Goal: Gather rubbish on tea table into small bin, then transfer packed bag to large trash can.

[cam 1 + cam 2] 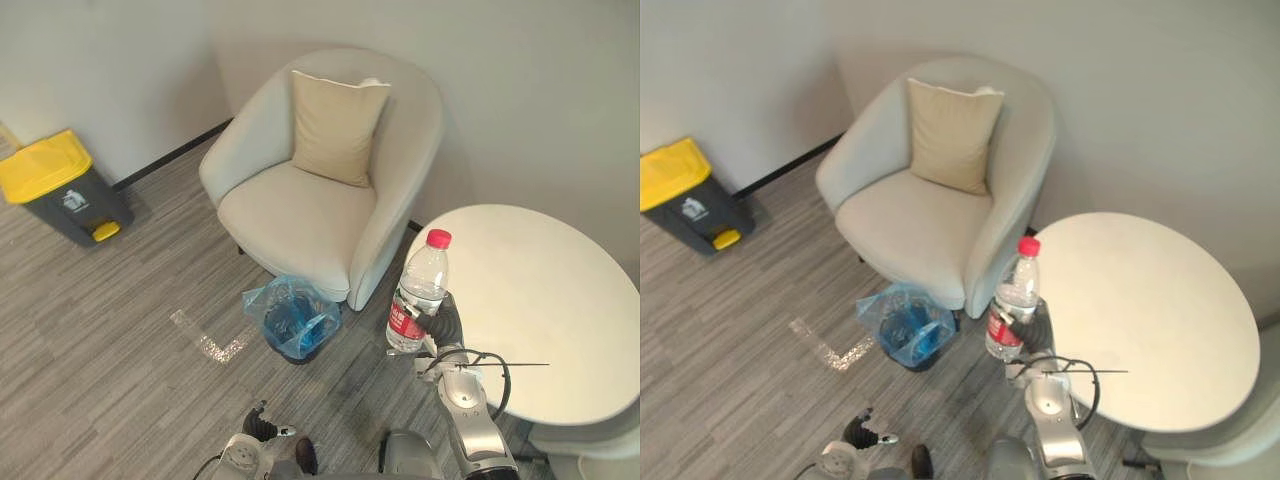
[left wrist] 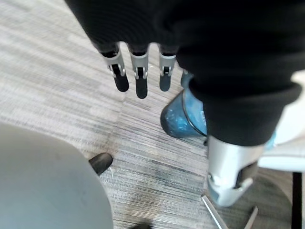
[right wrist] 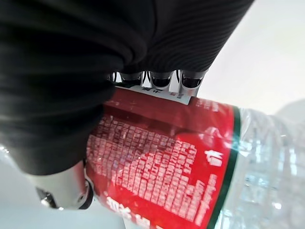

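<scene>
The right hand (image 1: 443, 322) has its fingers (image 3: 162, 79) and thumb curled round a plastic water bottle (image 1: 420, 285) at the red label, gripping it firmly. The bottle has a red cap and stands upright in the grip, at the edge of the round white tabletop (image 1: 545, 300) on the side facing the armchair (image 1: 300, 215). Its lower part is seen against the floor rather than the tabletop. The small bin (image 1: 297, 322) sits on the grey floor just beside the front of the armchair, lined with a blue bag whose rim spreads loosely round its mouth. It is near the bottle, below and to the left of it. A beige cushion (image 1: 335, 125) leans upright against the armchair's back. The large trash can (image 1: 60, 190) is grey with a yellow lid and stands well apart by the wall on the far left. The left hand (image 2: 140, 71) hangs low over the floor, fingers straight and holding nothing, with the small bin just past them.
</scene>
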Available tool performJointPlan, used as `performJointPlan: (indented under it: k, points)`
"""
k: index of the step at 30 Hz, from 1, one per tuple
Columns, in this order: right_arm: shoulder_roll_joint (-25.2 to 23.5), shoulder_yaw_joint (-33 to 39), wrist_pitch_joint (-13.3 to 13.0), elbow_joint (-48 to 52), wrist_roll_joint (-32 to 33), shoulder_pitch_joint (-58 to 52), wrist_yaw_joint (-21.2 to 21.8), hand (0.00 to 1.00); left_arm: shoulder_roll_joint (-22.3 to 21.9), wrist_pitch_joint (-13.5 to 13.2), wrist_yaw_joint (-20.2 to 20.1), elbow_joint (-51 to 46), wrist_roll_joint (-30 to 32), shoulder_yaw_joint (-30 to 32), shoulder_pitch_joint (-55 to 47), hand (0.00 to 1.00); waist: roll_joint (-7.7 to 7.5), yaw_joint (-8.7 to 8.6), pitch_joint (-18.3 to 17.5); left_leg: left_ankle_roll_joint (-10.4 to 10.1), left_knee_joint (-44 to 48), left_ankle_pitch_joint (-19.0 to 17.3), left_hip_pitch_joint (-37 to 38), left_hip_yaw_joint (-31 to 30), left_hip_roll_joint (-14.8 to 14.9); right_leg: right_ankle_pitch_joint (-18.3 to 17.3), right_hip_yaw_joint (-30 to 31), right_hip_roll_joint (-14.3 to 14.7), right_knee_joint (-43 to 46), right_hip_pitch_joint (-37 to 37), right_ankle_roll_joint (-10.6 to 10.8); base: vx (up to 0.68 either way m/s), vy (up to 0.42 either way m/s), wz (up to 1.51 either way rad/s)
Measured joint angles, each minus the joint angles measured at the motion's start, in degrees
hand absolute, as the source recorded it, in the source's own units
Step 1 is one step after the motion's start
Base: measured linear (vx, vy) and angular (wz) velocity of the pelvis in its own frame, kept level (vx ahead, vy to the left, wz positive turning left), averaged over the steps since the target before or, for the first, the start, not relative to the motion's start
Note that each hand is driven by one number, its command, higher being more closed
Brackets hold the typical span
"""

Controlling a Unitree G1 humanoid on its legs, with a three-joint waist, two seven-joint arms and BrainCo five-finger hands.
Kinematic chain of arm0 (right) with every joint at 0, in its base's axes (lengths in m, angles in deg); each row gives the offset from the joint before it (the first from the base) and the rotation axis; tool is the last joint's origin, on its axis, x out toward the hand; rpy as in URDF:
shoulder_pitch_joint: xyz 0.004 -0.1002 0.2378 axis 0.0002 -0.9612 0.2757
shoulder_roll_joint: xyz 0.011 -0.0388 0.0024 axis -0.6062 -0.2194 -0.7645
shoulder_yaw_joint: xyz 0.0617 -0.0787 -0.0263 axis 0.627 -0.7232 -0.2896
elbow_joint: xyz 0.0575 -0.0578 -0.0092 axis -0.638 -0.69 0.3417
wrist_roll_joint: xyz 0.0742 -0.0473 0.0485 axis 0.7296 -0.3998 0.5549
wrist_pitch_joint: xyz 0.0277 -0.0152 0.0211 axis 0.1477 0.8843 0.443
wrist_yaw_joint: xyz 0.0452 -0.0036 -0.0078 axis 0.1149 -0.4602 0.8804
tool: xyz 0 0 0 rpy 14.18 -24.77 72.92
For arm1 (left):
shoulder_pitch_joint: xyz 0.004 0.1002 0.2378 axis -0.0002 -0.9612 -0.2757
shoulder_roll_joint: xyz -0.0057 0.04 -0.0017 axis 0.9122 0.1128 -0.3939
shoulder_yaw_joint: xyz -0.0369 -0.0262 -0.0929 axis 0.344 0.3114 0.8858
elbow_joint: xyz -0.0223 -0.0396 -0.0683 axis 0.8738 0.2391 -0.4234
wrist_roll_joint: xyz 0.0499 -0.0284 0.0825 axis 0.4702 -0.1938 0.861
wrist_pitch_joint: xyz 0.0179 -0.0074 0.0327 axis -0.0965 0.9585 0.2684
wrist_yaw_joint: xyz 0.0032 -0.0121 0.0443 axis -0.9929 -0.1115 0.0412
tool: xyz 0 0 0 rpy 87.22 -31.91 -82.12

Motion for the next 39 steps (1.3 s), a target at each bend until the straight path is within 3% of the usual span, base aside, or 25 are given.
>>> performJointPlan:
  k: [1, 2, 5, 7, 9, 12, 19, 24, 27, 29, 31, 33, 39]
  points:
    - [-0.3, -0.1, 0.1, 0.9, 0.0, -1.0, 0.2, 1.00, 0.9, -0.1, 0.0, -0.1, 0.0, 0.4, 0.2, 0.00, -2.68, 0.06, -0.2, -1.1, 2.8, -1.9, -0.7, -2.0, -2.1, 3.1, 0.1, -2.6, -1.5, 0.2, -1.1, 0.22, -0.286, 1.23]
    - [0.8, 0.4, 0.5, 1.2, 0.0, -1.4, 0.4, 1.00, -0.6, 0.2, 0.1, 1.0, -0.1, 1.4, 0.7, 0.00, -0.29, 0.09, -0.2, -2.2, 6.1, -3.8, -1.8, -3.1, 0.2, 0.7, -3.5, -1.7, 0.5, 1.3, -1.5, 0.23, -0.285, 1.03]
    - [1.6, 1.7, 0.5, 2.4, 0.0, -1.3, 0.6, 1.00, -2.3, 0.3, 0.0, 1.1, 0.1, 1.5, 0.0, 0.00, 3.14, 0.35, -1.6, -4.4, 9.5, -5.6, -3.5, -2.6, 4.2, -0.5, -8.3, 0.7, -1.2, 3.5, -3.3, 0.26, -0.217, 0.68]
    - [1.6, 3.4, 0.5, 2.4, 0.0, -1.3, 0.6, 1.00, -2.7, 0.6, 0.0, 0.9, 0.2, 1.6, 0.1, 0.00, 3.66, 0.68, -1.5, -5.3, 11.9, -5.4, -4.6, 1.6, 6.7, -0.1, -11.5, 2.2, -4.6, 7.0, -4.0, 0.23, -0.195, 0.71]
    - [1.7, 4.0, 0.5, 2.4, 0.1, -1.1, 0.1, 1.00, -2.8, 0.6, 0.0, 0.5, 0.4, 1.5, 0.2, 0.00, 3.03, 0.68, -1.1, -6.0, 12.0, -4.7, -4.8, 6.5, 7.9, 0.0, -13.4, 2.3, -6.3, 9.3, -4.2, 0.12, -0.106, 0.52]
    - [1.6, 4.9, 0.5, 2.4, 0.1, -1.2, -0.4, 1.00, -3.3, 1.1, -0.1, -0.1, 0.8, 1.0, 0.1, 0.00, 3.19, 0.65, -1.2, -5.5, 8.3, -2.9, -4.4, 12.9, 7.7, 0.0, -15.5, 1.6, -7.4, 10.1, -4.2, 0.05, 0.014, 0.45]
    - [-0.9, 2.5, 0.7, 1.3, -2.0, -1.5, 0.1, 1.00, -2.4, 1.2, 0.1, -0.2, 0.8, 1.1, 0.1, 0.00, 2.16, 1.48, -1.0, -4.0, 0.3, -0.4, 0.6, 13.7, 4.5, 0.7, -14.2, 0.2, -9.7, 12.1, -3.2, 0.01, 0.074, 0.03]
    - [-0.5, -0.2, 1.4, -8.7, -2.3, 0.0, 0.3, 1.00, -1.7, 1.2, 0.1, 0.0, 0.7, 1.1, 0.1, 0.00, 1.71, 1.64, -0.8, -3.6, -0.6, -0.1, 1.0, 14.9, 3.6, 1.6, -12.7, -0.1, -10.5, 11.7, -2.6, -0.03, 0.040, -0.14]
    - [0.3, -3.3, 1.7, -12.8, -3.8, 3.9, 0.5, 1.00, -0.7, 1.0, 0.2, -0.1, 0.5, 1.8, 0.9, 0.00, 0.88, 1.84, 0.4, -3.2, 1.9, -0.3, -3.8, 15.7, 3.6, 1.7, -11.4, -0.6, -7.6, 6.5, -2.7, -0.10, 0.007, -0.14]
    - [1.6, -4.3, 1.7, -13.0, -4.5, 7.7, 0.5, 1.00, -0.2, 1.0, 0.3, -0.2, -1.2, 2.3, 3.1, 0.00, 0.59, 1.85, 3.3, -2.3, 6.7, -1.1, -10.2, 15.1, 3.8, 2.0, -11.7, -1.3, -5.4, 1.6, -3.0, -0.16, -0.032, 0.23]
    - [3.5, -4.3, 1.8, -14.3, -4.5, 12.4, -0.1, 1.00, -0.3, 0.9, 1.6, -0.5, -3.8, 3.9, 5.8, 0.00, 1.24, 2.04, 7.1, -1.7, 11.9, -1.7, -17.2, 12.6, 4.0, 2.3, -13.6, -1.8, -3.5, -2.9, -3.2, -0.24, -0.027, 0.54]
    - [5.0, -4.5, 2.5, -14.3, -4.4, 16.2, -0.6, 1.00, -0.4, 0.7, 2.8, -2.4, -7.0, 5.7, 7.4, 0.00, 1.73, 3.63, 9.4, -1.5, 14.8, -1.8, -24.0, 11.1, 4.1, 2.2, -14.9, -2.7, -0.7, -8.6, -3.3, -0.19, 0.016, 0.45]
    - [6.7, -4.4, 3.8, -8.6, -4.5, 24.3, -3.2, 1.00, -2.0, 0.1, 5.4, -7.0, -10.6, 9.3, 11.5, 0.00, 1.79, 5.08, 12.5, -0.8, 20.7, -1.3, -37.9, 8.9, 3.8, 1.1, -17.9, -5.4, 6.5, -21.2, -4.2, -0.12, 0.020, 0.37]
